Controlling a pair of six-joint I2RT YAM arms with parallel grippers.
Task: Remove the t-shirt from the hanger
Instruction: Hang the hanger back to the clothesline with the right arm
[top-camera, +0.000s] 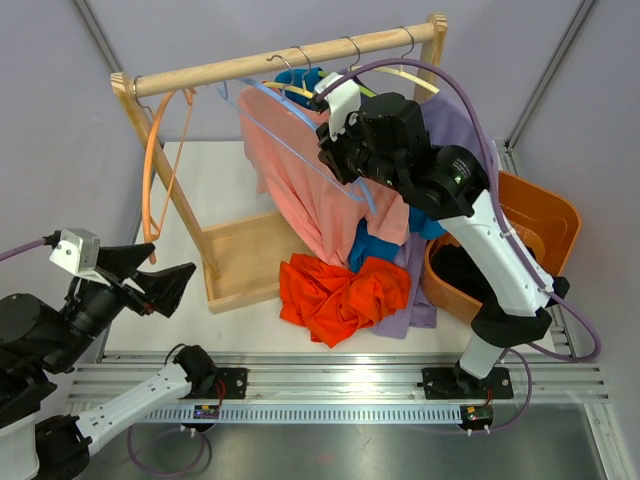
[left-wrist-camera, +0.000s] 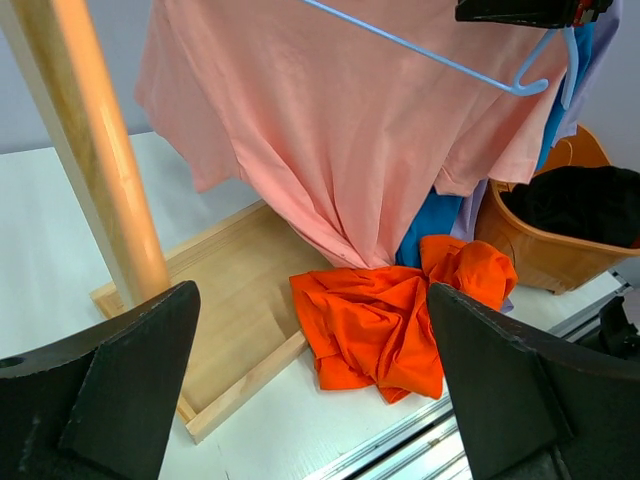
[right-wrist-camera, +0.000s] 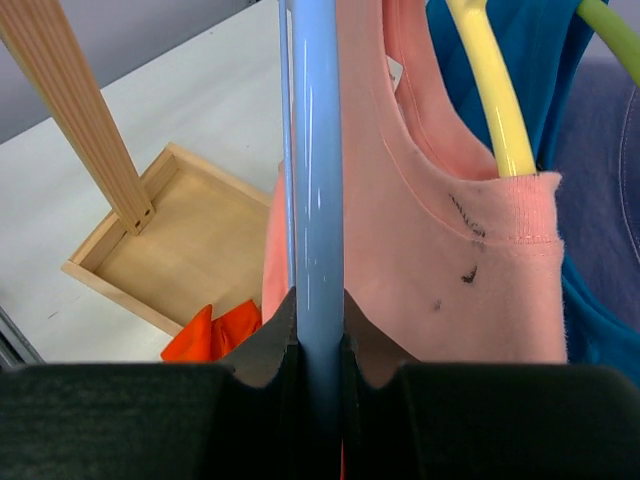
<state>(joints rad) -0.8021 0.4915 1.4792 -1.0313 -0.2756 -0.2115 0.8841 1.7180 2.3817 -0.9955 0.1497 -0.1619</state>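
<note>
While the right fingers (right-wrist-camera: 265, 345) were closed tight on the bar of the light blue hanger (right-wrist-camera: 315, 150), that hanger slanted down across the front of the pink t-shirt (top-camera: 300, 180), with no cloth on the parts of it that showed. The pink t-shirt hung from the wooden rack (top-camera: 280, 60) at the far side of the table (top-camera: 215, 180), and a yellow hanger (right-wrist-camera: 490, 90) passed through its collar. Below its hem the orange t-shirt (top-camera: 340, 295) lay crumpled on the table, off any hanger, just right of the rack's wooden base tray (top-camera: 245, 255) and touching the blue and purple cloth hanging behind it. The left fingers (left-wrist-camera: 110, 380) stood wide open at the near left with nothing between them, well apart from the orange t-shirt and pointed toward it. An orange hanger (top-camera: 150, 170) dangled at the left end of the rail. On the right, an orange basket (top-camera: 545, 215) held something dark.
</note>
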